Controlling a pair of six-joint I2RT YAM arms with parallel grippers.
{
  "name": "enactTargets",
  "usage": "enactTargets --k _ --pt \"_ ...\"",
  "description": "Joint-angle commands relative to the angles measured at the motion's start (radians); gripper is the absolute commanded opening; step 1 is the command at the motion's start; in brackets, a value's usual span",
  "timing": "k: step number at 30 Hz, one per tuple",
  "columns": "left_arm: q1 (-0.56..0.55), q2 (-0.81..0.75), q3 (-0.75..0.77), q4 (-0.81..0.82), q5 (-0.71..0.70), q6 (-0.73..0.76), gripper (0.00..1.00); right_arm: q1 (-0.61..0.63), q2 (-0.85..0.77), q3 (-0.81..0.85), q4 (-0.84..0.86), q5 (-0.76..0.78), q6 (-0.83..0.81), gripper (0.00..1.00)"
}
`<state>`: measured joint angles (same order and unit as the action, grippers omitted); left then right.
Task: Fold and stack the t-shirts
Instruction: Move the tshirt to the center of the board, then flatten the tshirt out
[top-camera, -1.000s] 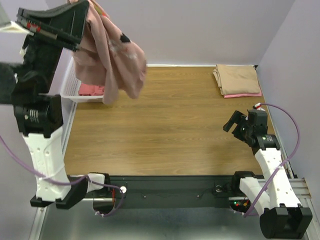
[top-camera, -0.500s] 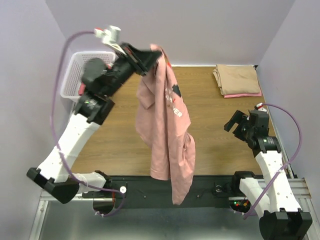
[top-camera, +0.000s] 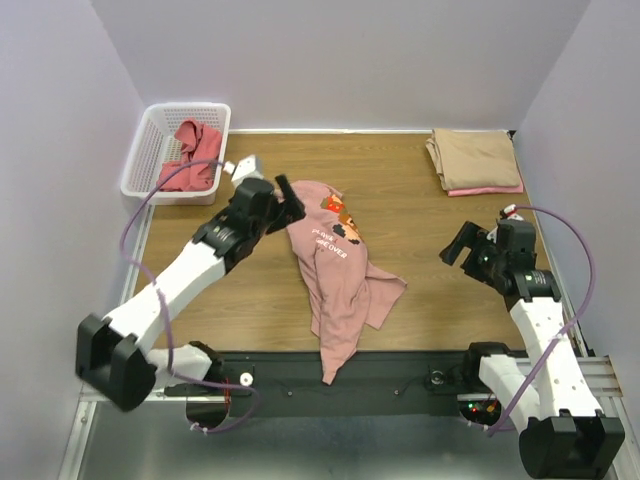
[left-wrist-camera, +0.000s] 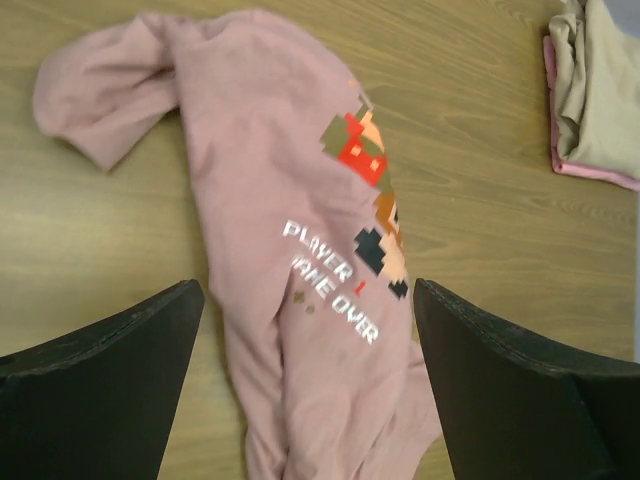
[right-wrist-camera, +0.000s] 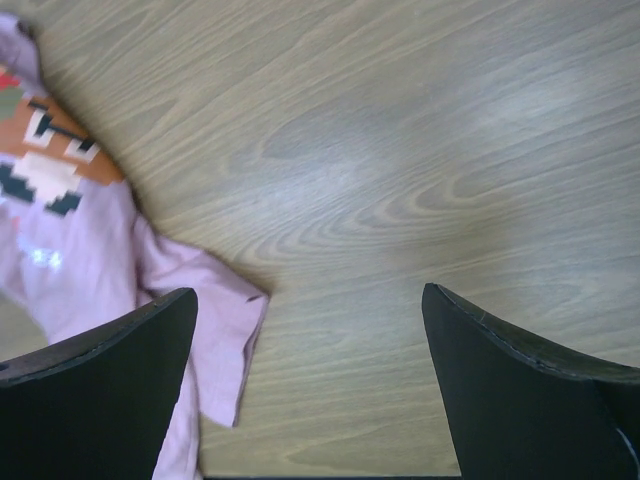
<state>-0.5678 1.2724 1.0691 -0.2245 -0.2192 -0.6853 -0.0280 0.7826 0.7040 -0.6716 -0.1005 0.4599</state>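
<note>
Pink t-shirt (left-wrist-camera: 262, 150) reads "PLAYER 1" and "AME OVER" — left pincer (left-wrist-camera: 305, 292) and right pincer (right-wrist-camera: 310, 294) gape wide, empty.

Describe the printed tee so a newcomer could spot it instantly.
On the wooden table, look at its middle. The dusty pink t-shirt lies crumpled there, its tail reaching past the near edge. Only it shows pixel-game characters and white text, unlike the tan stack.

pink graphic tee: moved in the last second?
Yes. The pink tee went from hanging over the table to lying on it, right of the basket, hem past the near edge.
</note>
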Motion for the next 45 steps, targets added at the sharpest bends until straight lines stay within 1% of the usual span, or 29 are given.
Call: enactTargets --k 1,3,4,5,6,7,8,9,12,13,15,16,17,20,21,25,28,29,32,33,34,35,37,38,40,41,42,43,45 --pt "-0.001 -0.217 -0.179 0.008 -0.019 -0.106 0.99 0.058 0.010 -0.023 0.069 -0.156 -0.001 1.00" --pt "-0.024 -0.310 -0.265 0.010 0.047 -0.134 0.99 0.135 0.033 -0.038 0.092 -0.133 0.026 1.00" --pt "-0.041 -0.335 -0.340 0.011 0.066 -0.154 0.99 0.182 0.058 -0.047 0.118 -0.092 0.043 1.00" --pt "-0.065 -0.375 -0.374 0.011 0.099 -0.174 0.99 0.300 0.082 -0.049 0.131 -0.059 0.089 1.00" --pt "-0.088 -0.389 -0.405 0.010 0.118 -0.187 0.99 0.363 0.111 -0.049 0.159 -0.020 0.114 1.00" --pt "-0.149 -0.401 -0.452 0.011 0.133 -0.218 0.99 0.422 0.182 -0.041 0.171 0.067 0.131 1.00" --pt "-0.180 -0.419 -0.468 -0.004 0.153 -0.236 0.99 0.516 0.214 -0.032 0.176 0.094 0.160 1.00" --pt "-0.260 -0.429 -0.495 -0.010 0.156 -0.258 0.99 0.546 0.274 -0.020 0.176 0.172 0.170 1.00" --pt "-0.395 -0.470 -0.543 -0.026 0.155 -0.354 0.99 0.573 0.329 -0.009 0.181 0.205 0.178 0.99" --pt "-0.479 -0.478 -0.555 -0.027 0.153 -0.402 0.98 0.573 0.352 -0.011 0.181 0.226 0.178 0.96" --pt "-0.570 -0.476 -0.593 -0.019 0.171 -0.457 0.98 0.573 0.366 -0.017 0.184 0.239 0.180 0.92" --pt "-0.610 -0.469 -0.603 -0.016 0.176 -0.482 0.98 0.573 0.382 -0.020 0.187 0.236 0.180 0.92" --pt "-0.704 -0.443 -0.609 -0.007 0.178 -0.532 0.98 0.573 0.388 -0.023 0.191 0.229 0.181 0.92" --pt "-0.829 -0.374 -0.612 0.030 0.182 -0.585 0.98 0.573 0.405 -0.040 0.221 0.229 0.194 0.92" --pt "-0.887 -0.314 -0.595 0.028 0.182 -0.594 0.98 0.573 0.420 -0.043 0.228 0.234 0.198 0.92" --pt "-0.939 -0.177 -0.577 0.031 0.175 -0.617 0.95 0.574 0.457 -0.051 0.267 0.200 0.203 0.92" --pt "-0.939 -0.087 -0.545 0.034 0.165 -0.599 0.88 0.574 0.475 -0.052 0.282 0.186 0.194 0.91" --pt "-0.940 -0.068 -0.532 0.036 0.162 -0.591 0.84 0.573 0.477 -0.054 0.285 0.191 0.189 0.91" --pt "-0.949 -0.004 -0.492 0.034 0.155 -0.568 0.80 0.573 0.488 -0.058 0.293 0.219 0.186 0.91" --pt "-0.949 0.024 -0.485 0.034 0.149 -0.566 0.75 0.574 0.491 -0.060 0.296 0.228 0.187 0.91" --pt "-0.949 0.036 -0.476 0.034 0.149 -0.566 0.67 0.573 0.497 -0.061 0.299 0.229 0.189 0.90" --pt "-0.949 0.048 -0.468 0.024 0.146 -0.560 0.54 0.573 0.507 -0.063 0.300 0.231 0.191 0.90" --pt "-0.949 0.073 -0.449 -0.007 0.139 -0.565 0.38 0.573 0.521 -0.064 0.306 0.235 0.191 0.91" --pt "-0.951 0.080 -0.445 -0.050 0.130 -0.588 0.23 0.573 0.526 -0.063 0.308 0.240 0.191 0.91" --pt "-0.951 0.076 -0.437 -0.100 0.094 -0.623 0.17 0.573 0.537 -0.060 0.311 0.242 0.191 0.90" --pt "-0.951 0.071 -0.434 -0.151 0.074 -0.641 0.10 0.573 0.546 -0.060 0.313 0.240 0.189 0.89" --pt "-0.951 0.056 -0.432 -0.170 0.039 -0.680 0.07 0.574 0.549 -0.061 0.314 0.240 0.189 0.89" --pt "-0.951 0.047 -0.423 -0.189 0.018 -0.695 0.02 0.573 0.552 -0.063 0.316 0.242 0.189 0.89" --pt "-0.951 0.018 -0.402 -0.243 -0.037 -0.714 0.00 0.573 0.555 -0.066 0.319 0.251 0.186 0.87"
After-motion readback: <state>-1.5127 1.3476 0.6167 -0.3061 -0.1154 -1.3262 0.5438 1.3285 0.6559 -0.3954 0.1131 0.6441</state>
